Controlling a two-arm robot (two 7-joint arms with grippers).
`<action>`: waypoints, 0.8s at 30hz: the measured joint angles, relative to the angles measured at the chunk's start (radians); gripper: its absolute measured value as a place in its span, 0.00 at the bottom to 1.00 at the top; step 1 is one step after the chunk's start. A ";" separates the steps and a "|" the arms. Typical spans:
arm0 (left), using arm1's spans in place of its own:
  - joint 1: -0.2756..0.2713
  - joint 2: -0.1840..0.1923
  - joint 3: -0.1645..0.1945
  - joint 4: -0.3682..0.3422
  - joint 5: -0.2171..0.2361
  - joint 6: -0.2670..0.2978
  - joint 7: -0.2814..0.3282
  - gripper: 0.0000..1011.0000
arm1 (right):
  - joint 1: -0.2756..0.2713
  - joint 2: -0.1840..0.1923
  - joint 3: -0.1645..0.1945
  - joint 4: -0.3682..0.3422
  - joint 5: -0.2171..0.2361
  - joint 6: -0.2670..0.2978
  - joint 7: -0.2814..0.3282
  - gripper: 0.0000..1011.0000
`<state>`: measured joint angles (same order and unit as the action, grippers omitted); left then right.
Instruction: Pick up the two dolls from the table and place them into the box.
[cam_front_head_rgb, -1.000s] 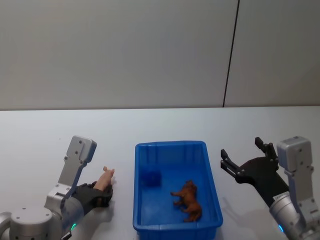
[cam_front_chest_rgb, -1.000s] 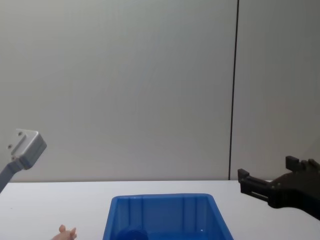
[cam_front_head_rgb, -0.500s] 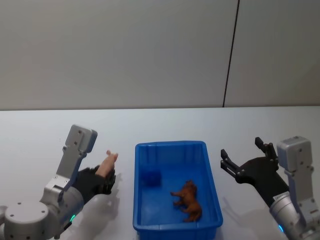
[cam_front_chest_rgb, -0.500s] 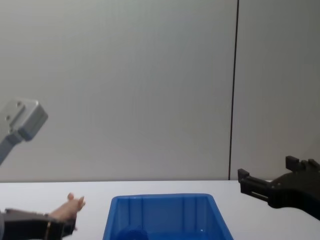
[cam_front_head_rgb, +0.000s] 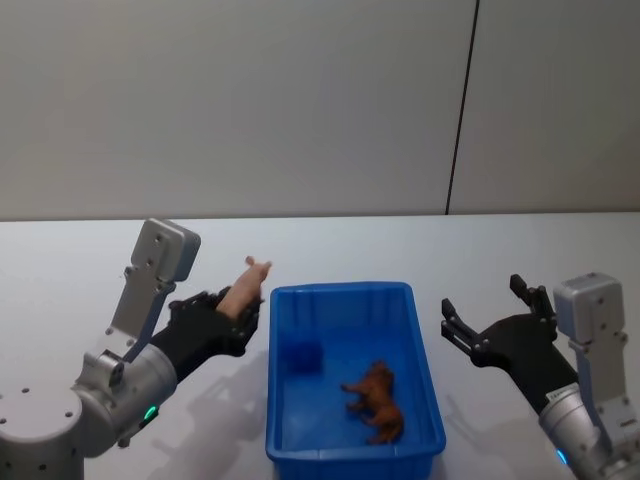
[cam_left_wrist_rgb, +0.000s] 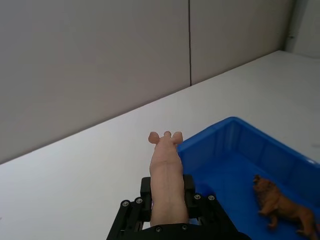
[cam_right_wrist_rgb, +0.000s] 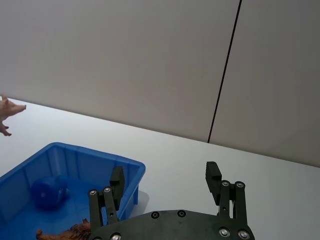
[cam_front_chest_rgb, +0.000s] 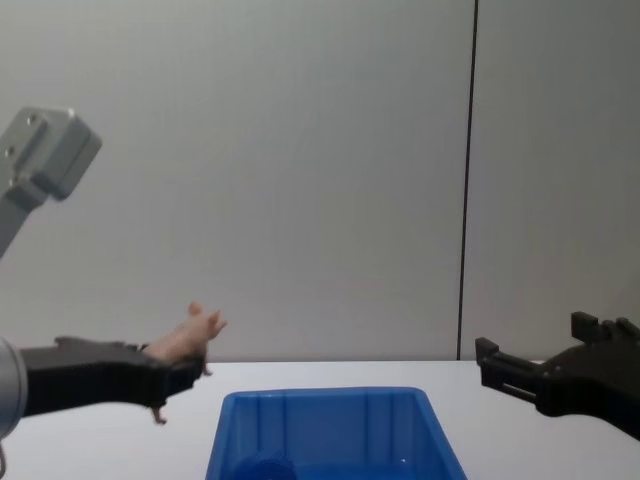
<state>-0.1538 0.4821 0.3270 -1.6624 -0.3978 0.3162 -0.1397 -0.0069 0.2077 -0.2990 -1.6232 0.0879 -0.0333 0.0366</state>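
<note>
The left end effector (cam_front_head_rgb: 232, 318) is raised off the white desk (cam_front_head_rgb: 330, 250), at 9 o'clock from the blue box (cam_front_head_rgb: 351, 293), clamped around the pink pig doll (cam_front_head_rgb: 243, 286), whose snout points toward 1 o'clock, just short of the box's left rim. Inside the box, the reddish-brown doll (cam_front_head_rgb: 376, 401) lies toward its 5 o'clock corner, with a dark blue patch (cam_front_head_rgb: 301, 357) toward 9 o'clock. At 3 o'clock from the box, the right end effector (cam_front_head_rgb: 487, 312) hangs above the desk, fingers spread wide, holding nothing.
</note>
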 joint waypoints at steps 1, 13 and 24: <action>-0.003 0.000 -0.001 0.000 0.000 -0.013 -0.019 0.38 | 0.000 0.000 0.000 0.000 0.000 0.000 0.000 0.99; -0.035 -0.008 0.000 0.019 -0.023 -0.096 -0.203 0.38 | 0.000 0.000 0.000 0.000 0.000 0.000 0.000 0.99; -0.082 -0.032 0.012 0.073 -0.043 -0.119 -0.382 0.67 | 0.000 0.000 0.000 0.000 0.000 0.000 0.000 0.99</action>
<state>-0.2362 0.4499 0.3394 -1.5898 -0.4405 0.1969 -0.5221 -0.0069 0.2076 -0.2990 -1.6232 0.0879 -0.0333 0.0365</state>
